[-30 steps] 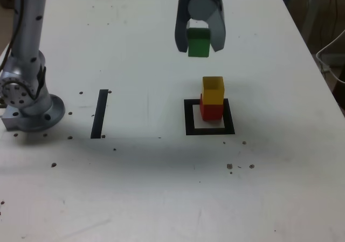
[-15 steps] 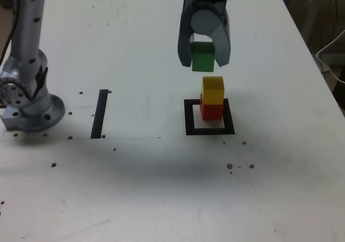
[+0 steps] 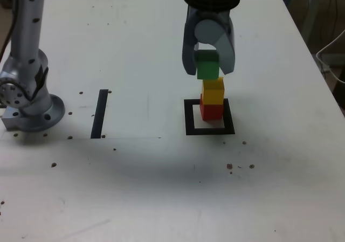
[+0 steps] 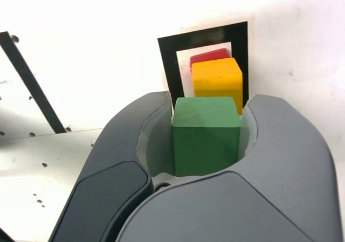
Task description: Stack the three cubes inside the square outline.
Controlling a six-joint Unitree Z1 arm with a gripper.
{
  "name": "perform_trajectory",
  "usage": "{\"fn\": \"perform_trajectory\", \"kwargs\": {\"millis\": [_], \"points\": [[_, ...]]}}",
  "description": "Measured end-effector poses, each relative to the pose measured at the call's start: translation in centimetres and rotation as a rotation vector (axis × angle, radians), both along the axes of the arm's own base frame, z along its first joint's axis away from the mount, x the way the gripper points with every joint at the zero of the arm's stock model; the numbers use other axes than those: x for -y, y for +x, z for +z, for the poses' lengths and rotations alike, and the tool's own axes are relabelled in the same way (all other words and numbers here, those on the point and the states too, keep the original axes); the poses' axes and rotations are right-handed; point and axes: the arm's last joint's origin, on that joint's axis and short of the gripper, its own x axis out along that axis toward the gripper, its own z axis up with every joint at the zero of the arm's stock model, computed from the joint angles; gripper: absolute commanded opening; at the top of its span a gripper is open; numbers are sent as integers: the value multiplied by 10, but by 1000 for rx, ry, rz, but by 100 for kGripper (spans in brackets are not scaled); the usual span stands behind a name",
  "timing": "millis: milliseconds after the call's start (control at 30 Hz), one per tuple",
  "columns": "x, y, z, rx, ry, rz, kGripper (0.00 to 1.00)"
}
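- Exterior view: we see the green cube point(image 3: 207, 65) above the yellow cube point(image 3: 213, 92), overlapping its upper edge and set slightly to the exterior view's left; we cannot tell whether they touch.
- Our yellow cube sits on the red cube point(image 3: 212, 112), a little out of line with it.
- Under them, we see the red cube standing within the black square outline point(image 3: 190, 118).
- Around the green cube, our gripper point(image 3: 208, 64) is closed, its fingers gripping opposite sides.
- Farther out, toward the exterior view's left, we have a narrow black strip point(image 3: 99, 113) on the white table point(image 3: 140, 188).
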Motion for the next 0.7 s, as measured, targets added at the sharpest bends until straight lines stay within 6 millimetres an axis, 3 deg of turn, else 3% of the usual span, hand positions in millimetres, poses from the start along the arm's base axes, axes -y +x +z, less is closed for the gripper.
{"fn": "perform_trajectory", "kwargs": {"millis": [700], "points": [[-3,11,-18,10,7,9,12]]}}
